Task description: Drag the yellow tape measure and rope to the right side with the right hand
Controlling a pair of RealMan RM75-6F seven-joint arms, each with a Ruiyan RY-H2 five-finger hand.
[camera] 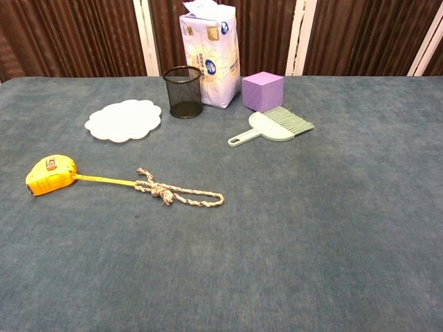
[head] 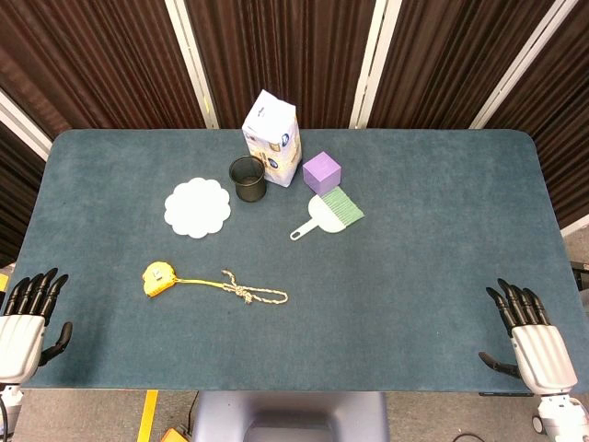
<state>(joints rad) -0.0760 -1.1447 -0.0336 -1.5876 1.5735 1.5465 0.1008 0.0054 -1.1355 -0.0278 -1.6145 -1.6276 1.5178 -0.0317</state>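
Only the head view shows the robot's body. The left hand (head: 26,318) has a white ribbed shell over the back, slim black fingers and a black thumb. The right hand (head: 532,341) matches it: white grooved back plate, black fingers, black thumb. Below it sits a pale grey wrist piece, possibly with a small round fitting; the detail is too small to tell.

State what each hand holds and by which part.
Nothing is held. The left hand and right hand hover open above the table's near edge, apart from the tape measure and rope.
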